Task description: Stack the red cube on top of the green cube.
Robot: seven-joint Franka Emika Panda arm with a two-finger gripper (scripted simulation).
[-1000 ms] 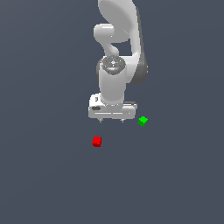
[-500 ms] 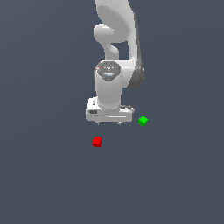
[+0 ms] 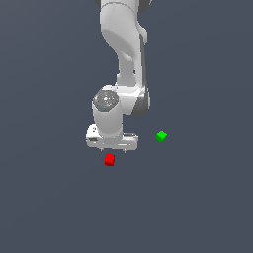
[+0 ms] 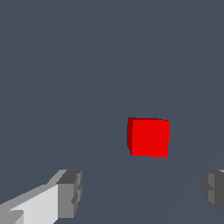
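Observation:
The red cube (image 3: 109, 160) lies on the dark grey floor, just below my gripper (image 3: 113, 149) in the exterior view. My gripper hangs above it, open and holding nothing. In the wrist view the red cube (image 4: 148, 137) sits ahead of the gap between the two fingertips (image 4: 70, 194), a little off centre toward the other finger, and touches neither of them. The green cube (image 3: 161, 137) rests on the floor on its own, off to the exterior view's right of the hand. It does not appear in the wrist view.
The white arm (image 3: 123, 54) rises from the hand toward the top of the exterior view. A plain dark grey floor (image 3: 49, 207) surrounds both cubes.
The hand has come down and shifted toward the exterior view's left, ending close over the red cube. Neither cube has moved.

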